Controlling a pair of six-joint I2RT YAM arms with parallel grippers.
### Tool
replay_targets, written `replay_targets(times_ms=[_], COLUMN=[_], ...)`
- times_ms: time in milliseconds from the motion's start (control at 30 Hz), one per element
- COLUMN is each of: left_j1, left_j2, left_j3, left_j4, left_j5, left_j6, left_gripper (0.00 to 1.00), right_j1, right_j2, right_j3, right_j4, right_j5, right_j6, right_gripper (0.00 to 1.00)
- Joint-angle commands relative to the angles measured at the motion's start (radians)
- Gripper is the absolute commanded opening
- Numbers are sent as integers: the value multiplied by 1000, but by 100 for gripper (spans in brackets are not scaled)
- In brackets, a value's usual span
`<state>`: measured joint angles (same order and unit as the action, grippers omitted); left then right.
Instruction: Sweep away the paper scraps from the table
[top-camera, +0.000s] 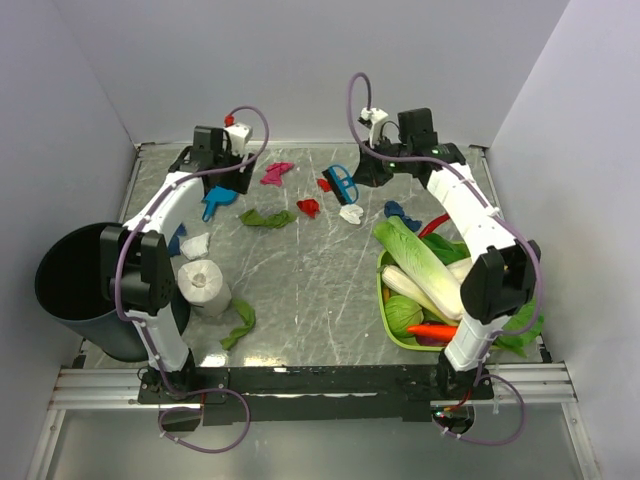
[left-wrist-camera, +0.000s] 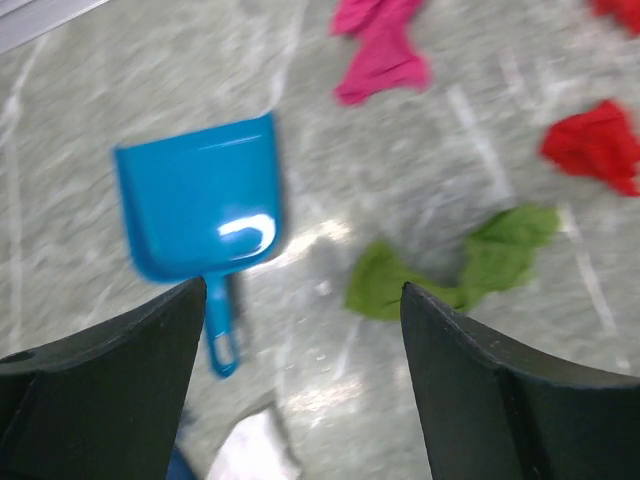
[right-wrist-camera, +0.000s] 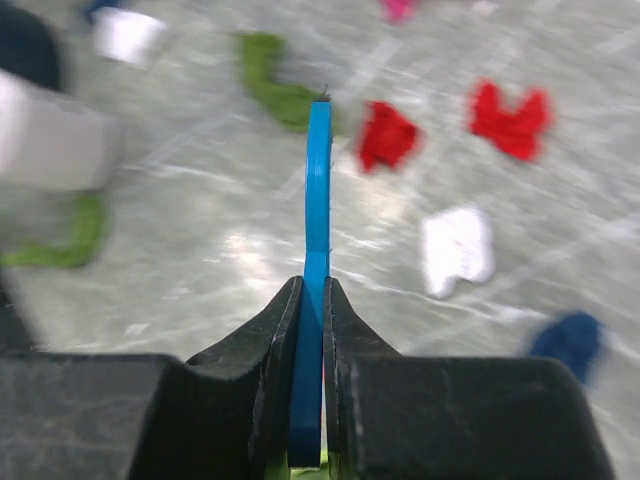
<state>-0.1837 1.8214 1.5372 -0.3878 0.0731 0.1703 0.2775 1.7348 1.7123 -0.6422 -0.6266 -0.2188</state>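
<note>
Pinched narrow in the right tool (right-wrist-camera: 311, 285): a blue hand brush, raised over the grey marble-patterned bench (top-camera: 310, 290), well to the right of the flat blue plastic dustpan (left-wrist-camera: 200, 200).

Spread wide above that dustpan: the left tool (left-wrist-camera: 302, 295), holding nothing, with one black finger (left-wrist-camera: 120, 380) just beside the dustpan's thin handle. No contact there. Dustpan flat on the bench, mouth away from the left tool.

Small crumpled paper scraps all on the bench, none in the dustpan:
- Beyond the dustpan and to its right, a magenta crumpled paper scrap (left-wrist-camera: 380, 50).
- Near its right side, a green crumpled paper scrap (left-wrist-camera: 450, 270).
- Farther right, a red crumpled paper scrap (left-wrist-camera: 595, 150).
- Farther right again and well apart from the dustpan, a second red wad (top-camera: 325, 184), a white crumpled paper scrap (right-wrist-camera: 457, 248) and a dark blue crumpled paper scrap (right-wrist-camera: 570, 340).
- On the dustpan's near side, another white wad (top-camera: 194, 245).

Nearer than that, an upright white tissue roll (top-camera: 205, 285). Left of the dustpan and nearer, a dark round bin (top-camera: 60, 290). Far to the dustpan's right, a green plastic tray (top-camera: 382, 295) heaped with vegetables.
</note>
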Motion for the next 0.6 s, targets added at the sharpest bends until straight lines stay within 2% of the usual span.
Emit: replay_targets(times_ms=[0,200,300,367,567], left_j1=[29,64,67,67,79], left_j2=[-33,-105,-149,-175,-220], left_j3=[26,-74,-140,-175,-224], left_j4=[-51,-65,-53,-43,-25], left_j5=[-82,4,17,7,22], left_j6=[31,-35,-55,-69,-92], left_gripper=[81,76,77,79,78], right_j1=[15,71,106,115,127], right_j2=[89,259,359,428,562], right_j3=[114,251,303,337,447], right_j4=[47,188,243,275,204], right_j5=[240,455,539,576,547], right_j6=[-115,-420,-627,-692,-881], right_gripper=[0,0,0,0,0])
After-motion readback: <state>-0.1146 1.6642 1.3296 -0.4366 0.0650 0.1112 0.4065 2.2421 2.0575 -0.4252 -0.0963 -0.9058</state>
